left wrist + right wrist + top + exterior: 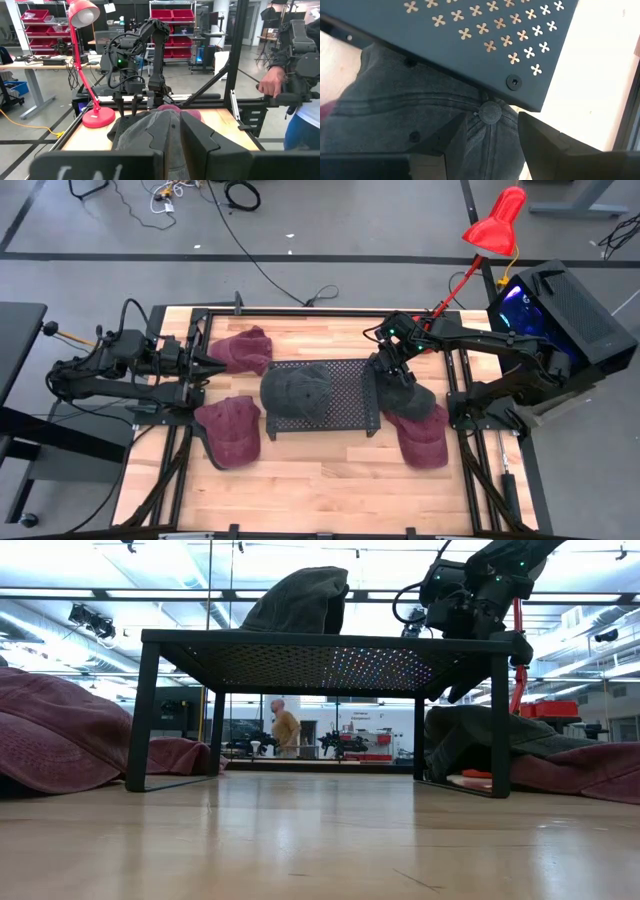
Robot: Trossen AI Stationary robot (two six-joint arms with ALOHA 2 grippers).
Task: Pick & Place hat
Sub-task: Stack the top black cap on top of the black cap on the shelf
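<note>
A black perforated stand (345,385) sits mid-table with a grey hat (295,392) lying crown up on its left part. A second grey hat (408,398) lies at the stand's right end, partly under its edge (470,45) and resting on a maroon hat (425,442). My right gripper (492,120) slants down over this second hat, open, its fingers on either side of the crown's top button (490,112). My left gripper (208,366) waits level at the table's left side, slightly open and empty. My right gripper's fingers (540,137) stand on either side of the grey hat's crown around the top button, coming from above at a slant. I cannot tell whether they touch the cloth. The hat lies on the table and the maroon hat.
Two more maroon hats lie on the table's left half, one at the back (243,350) and one near the front (230,432). A red desk lamp (495,225) leans over the far right corner. A person's hand (272,82) shows beside the frame beyond the table.
</note>
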